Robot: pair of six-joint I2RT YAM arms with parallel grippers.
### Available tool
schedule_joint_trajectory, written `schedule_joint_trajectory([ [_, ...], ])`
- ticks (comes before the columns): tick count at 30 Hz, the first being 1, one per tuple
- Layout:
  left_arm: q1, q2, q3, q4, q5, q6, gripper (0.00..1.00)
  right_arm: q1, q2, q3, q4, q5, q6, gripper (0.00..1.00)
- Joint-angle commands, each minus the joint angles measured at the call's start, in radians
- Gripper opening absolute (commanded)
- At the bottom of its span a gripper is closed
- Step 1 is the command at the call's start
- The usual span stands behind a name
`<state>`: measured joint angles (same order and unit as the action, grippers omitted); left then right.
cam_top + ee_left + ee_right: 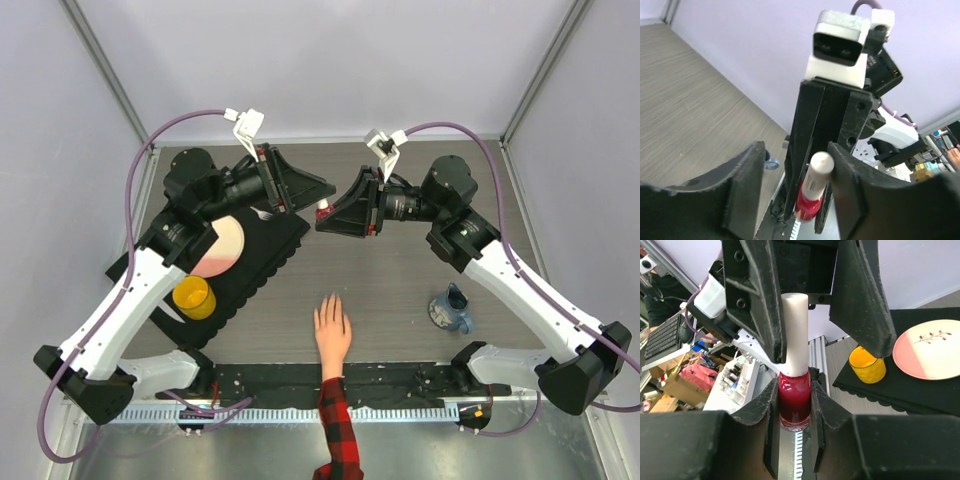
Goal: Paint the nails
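The small red polish bottle (323,211) with a tall white cap (794,330) is held in the air above the table's far middle. My right gripper (322,222) is shut on its red glass body (794,401). My left gripper (327,192) faces it with its jaws open around the white cap (819,173). One of its fingers (846,190) touches the cap, and the other (746,187) stands apart. The pale hand (332,330) with the red-and-black plaid sleeve (338,430) lies flat near the front middle. Its nails (326,300) are too small to judge.
A black mat (270,245) at the left holds a pink-and-white plate (222,245) and a yellow cup (194,297). Both also show in the right wrist view, the plate (927,347) and the cup (867,364). A blue mug (452,310) stands at the right front.
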<state>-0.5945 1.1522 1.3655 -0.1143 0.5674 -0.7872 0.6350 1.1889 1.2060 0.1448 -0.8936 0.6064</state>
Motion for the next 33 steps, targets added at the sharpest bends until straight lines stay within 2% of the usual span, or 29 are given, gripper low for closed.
schedule_joint_trajectory([
  [1, -0.002, 0.0, 0.026, 0.168, 0.081, -0.04, 0.53, 0.003, -0.009, 0.052, 0.07, -0.038, 0.027, 0.01],
  [12, -0.002, 0.012, 0.024, 0.156, 0.149, -0.07, 0.34, 0.005, 0.005, 0.064, 0.044, 0.015, -0.034, 0.01],
  [15, -0.002, 0.021, 0.035, 0.145, 0.157, -0.067, 0.26, 0.003, 0.006, 0.072, 0.035, 0.031, -0.056, 0.01],
  [18, -0.002, 0.038, 0.072, 0.075, 0.144, -0.038, 0.05, 0.003, 0.005, 0.086, -0.037, 0.102, -0.123, 0.01],
  [19, -0.002, 0.046, 0.087, 0.026, 0.112, -0.023, 0.0, 0.005, 0.002, 0.113, -0.091, 0.167, -0.161, 0.01],
  [20, -0.002, 0.052, 0.128, -0.034, 0.076, 0.027, 0.0, 0.011, -0.003, 0.125, -0.214, 0.329, -0.203, 0.01],
  [21, -0.004, 0.058, 0.153, -0.171, -0.037, 0.052, 0.0, 0.026, -0.008, 0.139, -0.273, 0.455, -0.242, 0.01],
  [22, -0.016, 0.073, 0.177, -0.242, -0.108, 0.086, 0.0, 0.06, -0.008, 0.18, -0.336, 0.596, -0.363, 0.01],
  [23, -0.028, 0.079, 0.217, -0.304, -0.182, 0.11, 0.0, 0.204, -0.011, 0.193, -0.435, 1.036, -0.428, 0.01],
  [24, -0.04, 0.084, 0.23, -0.38, -0.333, 0.132, 0.0, 0.291, -0.008, 0.191, -0.447, 1.25, -0.489, 0.01],
  [25, -0.068, 0.089, 0.234, -0.387, -0.374, 0.137, 0.0, 0.357, -0.002, 0.149, -0.423, 1.4, -0.629, 0.01],
  [27, -0.1, 0.098, 0.245, -0.398, -0.501, 0.12, 0.0, 0.466, 0.023, 0.112, -0.288, 1.618, -0.716, 0.01],
  [30, -0.142, 0.132, 0.268, -0.387, -0.54, 0.112, 0.0, 0.489, 0.089, 0.153, -0.275, 1.633, -0.743, 0.01],
  [31, -0.175, 0.153, 0.305, -0.398, -0.537, 0.132, 0.0, 0.486, 0.075, 0.127, -0.208, 1.515, -0.769, 0.01],
  [33, -0.176, 0.147, 0.313, -0.406, -0.532, 0.14, 0.04, 0.476, 0.061, 0.125, -0.198, 1.455, -0.751, 0.01],
])
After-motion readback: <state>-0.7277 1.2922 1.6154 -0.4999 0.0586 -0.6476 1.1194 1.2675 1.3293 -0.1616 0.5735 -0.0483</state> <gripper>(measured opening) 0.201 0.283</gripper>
